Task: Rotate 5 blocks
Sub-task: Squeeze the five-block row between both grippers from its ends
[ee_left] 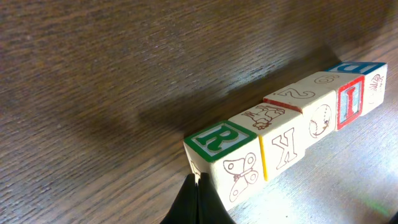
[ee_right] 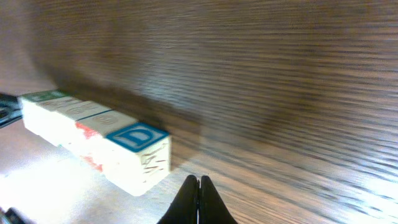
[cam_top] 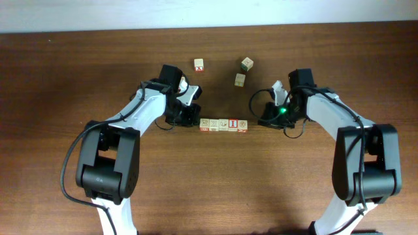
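Observation:
Five light-wood blocks [cam_top: 223,125] lie in a straight row at the table's middle, one with a red-framed "I" [cam_top: 232,124]. In the left wrist view the row [ee_left: 292,134] runs from a green "R" block [ee_left: 221,152] up to the right. My left gripper [ee_left: 197,185] is shut and empty, its tips against the lower corner of the "R" block; overhead it [cam_top: 195,121] sits at the row's left end. My right gripper [ee_right: 199,186] is shut and empty, a short way from the blue "D" end block [ee_right: 138,152]; overhead it [cam_top: 260,122] sits just right of the row.
Three loose cubes lie behind the row: a red "X" cube [cam_top: 198,64], a tilted cube [cam_top: 247,63] and another [cam_top: 240,79]. Both arms reach in from the near edge. The rest is dark wood table [cam_top: 65,78].

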Available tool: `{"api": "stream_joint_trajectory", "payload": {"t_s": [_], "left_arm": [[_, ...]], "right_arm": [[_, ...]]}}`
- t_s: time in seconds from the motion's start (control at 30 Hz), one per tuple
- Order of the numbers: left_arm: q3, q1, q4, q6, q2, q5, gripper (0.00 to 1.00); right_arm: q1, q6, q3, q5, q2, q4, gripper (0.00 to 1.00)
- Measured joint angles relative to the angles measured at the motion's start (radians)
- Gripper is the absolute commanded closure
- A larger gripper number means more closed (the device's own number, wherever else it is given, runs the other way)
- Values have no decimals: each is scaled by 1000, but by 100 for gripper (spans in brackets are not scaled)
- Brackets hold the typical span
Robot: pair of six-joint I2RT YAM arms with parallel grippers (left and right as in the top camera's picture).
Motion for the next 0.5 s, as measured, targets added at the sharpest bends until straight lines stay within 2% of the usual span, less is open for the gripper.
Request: {"api": "stream_joint_trajectory", "payload": {"t_s": [0.27, 0.5], "left_arm": [[0, 0, 3, -7, 0, 0, 100], [0, 0, 3, -8, 0, 0, 100]], "right_arm": [[5, 29, -106, -84, 2, 144, 96], [5, 35, -117, -115, 5, 173, 96]]}}
